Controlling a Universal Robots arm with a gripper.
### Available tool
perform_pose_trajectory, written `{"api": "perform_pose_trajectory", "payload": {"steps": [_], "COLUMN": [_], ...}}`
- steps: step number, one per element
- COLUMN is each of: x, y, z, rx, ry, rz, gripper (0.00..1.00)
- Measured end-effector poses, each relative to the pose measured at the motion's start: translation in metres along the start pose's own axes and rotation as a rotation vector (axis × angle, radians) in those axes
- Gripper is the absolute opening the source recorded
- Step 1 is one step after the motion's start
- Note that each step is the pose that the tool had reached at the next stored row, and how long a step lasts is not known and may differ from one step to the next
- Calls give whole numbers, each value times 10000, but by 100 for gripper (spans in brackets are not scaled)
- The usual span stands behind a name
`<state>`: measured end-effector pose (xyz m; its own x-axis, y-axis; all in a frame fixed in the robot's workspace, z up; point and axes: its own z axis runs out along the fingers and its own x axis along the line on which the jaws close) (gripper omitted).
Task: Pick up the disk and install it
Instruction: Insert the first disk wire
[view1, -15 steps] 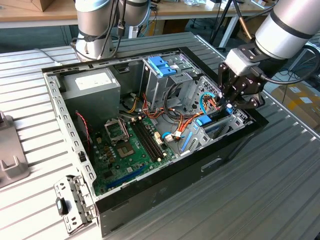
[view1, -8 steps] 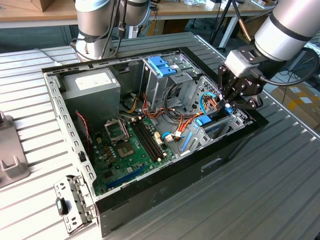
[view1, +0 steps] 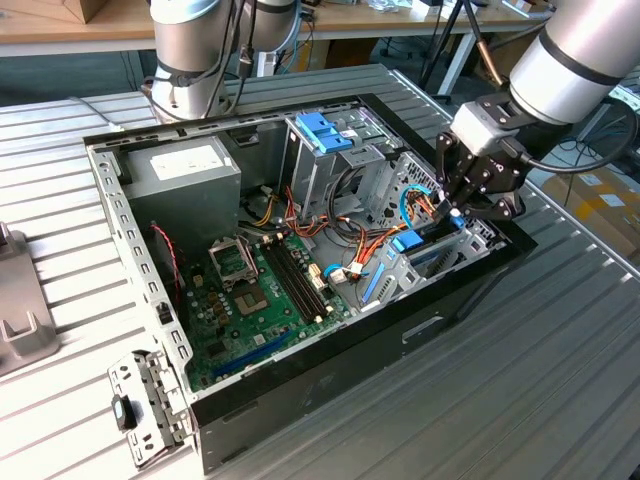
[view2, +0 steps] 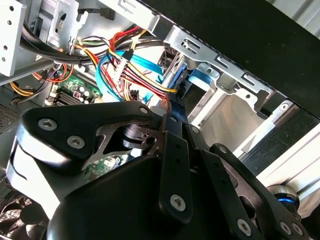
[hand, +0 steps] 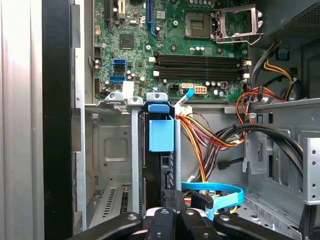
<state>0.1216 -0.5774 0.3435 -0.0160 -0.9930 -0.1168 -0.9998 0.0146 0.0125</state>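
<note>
One disk (hand: 161, 150) sat edge-up in bay slot, long axis running straight ahead from gripper (hand: 172, 212), fingers closed at its near end.

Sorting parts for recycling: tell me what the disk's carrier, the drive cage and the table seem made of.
The disk's carrier: light blue, matte, evenly coloured, likely moulded plastic. The drive cage: bare grey sheet metal, with stamped holes and folded edges, probably steel. The table: silvery ribbed slats with a dull sheen, probably aluminium.
</note>
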Motion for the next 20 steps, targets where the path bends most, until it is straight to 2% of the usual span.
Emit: {"api": "perform_pose_trajectory", "payload": {"steps": [8,13,20], "x": [-11,-14,-16], "y": [-17,-56,-141], "z": [-95,-108,-117], "rx": [0,-1,-5], "ry": [-1,-4,-7], "rz": [0,0,0], "gripper": [11,11,11]}}
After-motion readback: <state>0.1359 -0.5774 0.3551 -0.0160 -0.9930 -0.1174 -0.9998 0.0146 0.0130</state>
